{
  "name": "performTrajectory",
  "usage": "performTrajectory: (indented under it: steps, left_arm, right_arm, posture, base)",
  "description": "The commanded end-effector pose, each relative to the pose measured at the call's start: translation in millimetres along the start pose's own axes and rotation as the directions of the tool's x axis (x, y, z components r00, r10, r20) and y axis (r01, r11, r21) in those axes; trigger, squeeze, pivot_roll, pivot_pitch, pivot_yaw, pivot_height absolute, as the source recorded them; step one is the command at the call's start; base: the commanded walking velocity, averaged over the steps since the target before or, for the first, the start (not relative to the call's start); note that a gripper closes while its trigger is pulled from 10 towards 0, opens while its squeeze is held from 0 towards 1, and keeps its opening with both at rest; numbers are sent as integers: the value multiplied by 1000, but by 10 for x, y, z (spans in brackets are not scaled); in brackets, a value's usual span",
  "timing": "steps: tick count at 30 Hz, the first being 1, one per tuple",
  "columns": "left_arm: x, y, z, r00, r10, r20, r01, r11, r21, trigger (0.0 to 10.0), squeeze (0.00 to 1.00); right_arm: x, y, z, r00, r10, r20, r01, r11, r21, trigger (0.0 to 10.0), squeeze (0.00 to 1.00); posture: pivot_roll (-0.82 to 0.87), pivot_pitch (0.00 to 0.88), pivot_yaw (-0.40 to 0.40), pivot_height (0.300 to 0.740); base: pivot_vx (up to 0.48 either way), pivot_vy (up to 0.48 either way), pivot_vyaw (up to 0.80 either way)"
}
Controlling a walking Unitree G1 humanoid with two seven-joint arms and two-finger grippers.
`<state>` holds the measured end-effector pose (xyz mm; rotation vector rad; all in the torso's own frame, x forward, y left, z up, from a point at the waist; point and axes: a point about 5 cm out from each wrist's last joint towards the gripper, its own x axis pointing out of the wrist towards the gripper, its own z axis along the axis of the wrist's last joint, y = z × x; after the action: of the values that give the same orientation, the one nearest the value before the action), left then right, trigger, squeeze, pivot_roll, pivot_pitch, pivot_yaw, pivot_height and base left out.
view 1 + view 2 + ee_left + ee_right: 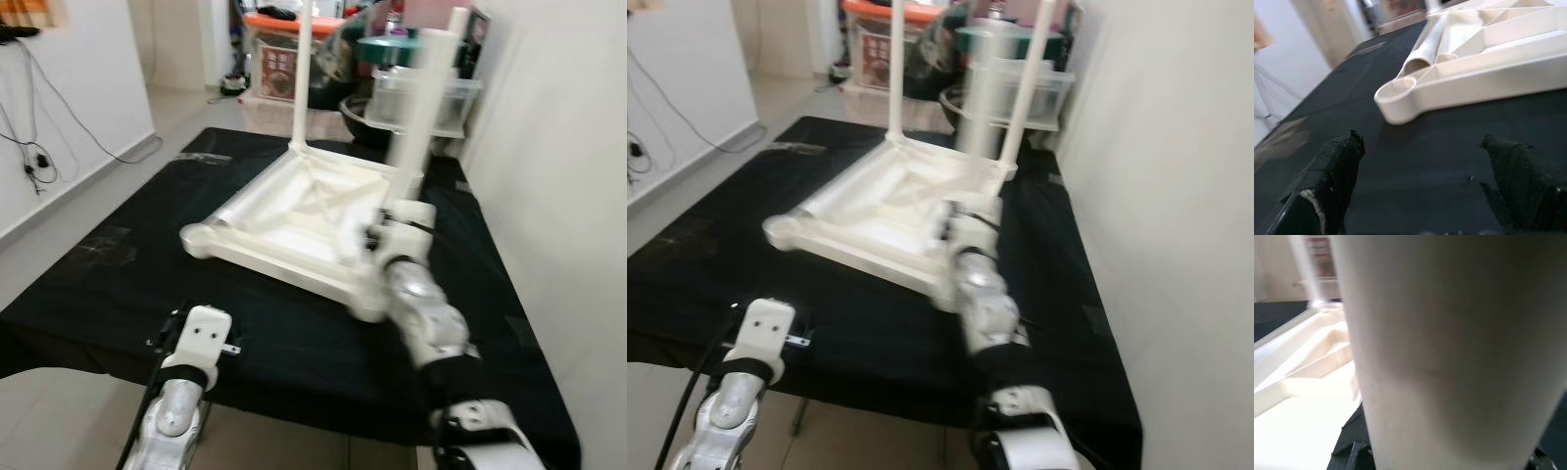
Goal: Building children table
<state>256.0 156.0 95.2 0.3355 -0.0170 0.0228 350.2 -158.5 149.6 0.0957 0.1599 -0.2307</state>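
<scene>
- I see the white tabletop [294, 220] lying upside down on the black cloth [127, 284], at 12 o'clock from me.
- My right gripper [377, 240] squeezes a white leg [421, 108] at 1 o'clock.
- My left gripper [1425, 196] waits wide open at 11 o'clock, holding nothing.

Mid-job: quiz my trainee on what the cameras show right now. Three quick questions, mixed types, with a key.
1. True or false: the left pincer is closed on the upturned white plastic tabletop.
2. What is the right pincer gripping? A) a white plastic table leg B) a screwdriver C) nothing
3. Fill in: the round corner socket nearest the left pincer is ____.

Key: 1 false, it is open, over the black cloth; 2 A; 3 empty.
</scene>
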Motion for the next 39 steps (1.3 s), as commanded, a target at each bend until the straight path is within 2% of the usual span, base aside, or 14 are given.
performTrajectory:
  steps: [1,2,5,7,9,11,17,24,25,27,28,31,33,39]
  left_arm:
    - [15,-43,10,1000,-21,2,21,1000,5,10000,0]
    - [16,-52,6,1000,-24,0,24,1000,4,10000,0]
    - [20,-72,5,1000,-30,0,30,1000,3,10000,0]
    - [26,-82,11,1000,-32,1,32,999,2,10000,0]
    - [28,-83,13,1000,-31,2,31,1000,2,10000,0]
    - [26,-65,10,1000,-26,2,26,1000,0,10000,0]
    - [34,-63,10,1000,-24,3,24,1000,0,10000,0]
    - [39,-59,18,1000,-24,6,24,1000,2,10000,0]
    - [38,-54,19,1000,-22,6,22,1000,4,10000,0]
    - [33,-46,20,1000,-21,7,21,1000,6,10000,0]
    - [31,-43,20,1000,-22,6,22,1000,6,10000,0]
    - [29,-41,21,1000,-22,6,22,1000,7,10000,0]
    - [24,-48,21,1000,-26,6,26,1000,8,10000,0]
    - [15,-48,17,1000,-31,4,31,999,9,10000,0]
  right_arm:
    - [-100,-85,-382,978,-30,-205,17,998,-64,0,0]
    - [-123,-42,-338,978,34,-203,-47,997,-61,10000,0]
    - [-128,93,-258,964,169,-206,-169,986,18,10000,0]
    - [-116,301,-41,944,322,-77,-316,945,84,10000,1000]
    - [-120,366,28,928,371,-33,-367,925,95,10000,1000]
    - [-122,556,223,836,548,34,-548,831,98,10000,0]
    - [-387,683,444,314,943,109,-948,318,-16,10000,0]
    - [-482,675,268,152,988,39,-988,153,-4,10000,0]
    - [-462,702,169,181,983,13,-983,181,7,9922,0]
    - [-279,744,-5,400,915,-47,-916,401,9,0,0]
    - [-94,682,-126,620,776,-119,-783,622,-22,0,0]
    - [9,620,-204,739,654,-163,-669,740,-64,0,0]
    - [218,41,-404,963,89,-253,-104,994,-44,0,0]
    - [93,-307,-532,950,-165,-266,157,986,-51,0,0]
  posture:
    - [39,0,-74,740]
    - [37,0,-73,740]
    - [36,0,-73,740]
    - [47,0,-84,740]
    - [47,0,-84,740]
    - [48,0,-88,740]
    - [64,0,-101,740]
    - [72,0,-107,740]
    - [75,0,-108,740]
    - [76,0,-107,740]
    - [72,0,-96,740]
    - [72,0,-96,740]
    - [67,0,-95,740]
    - [59,0,-79,740]
  base:
    - [0,0,0]
    - [0,0,0]
    - [0,0,0]
    - [0,0,0]
    - [0,0,0]
    - [0,0,0]
    - [0,0,0]
    - [0,0,0]
    - [0,0,0]
    - [0,0,0]
    - [0,0,0]
    - [0,0,0]
    - [0,0,0]
    - [0,0,0]
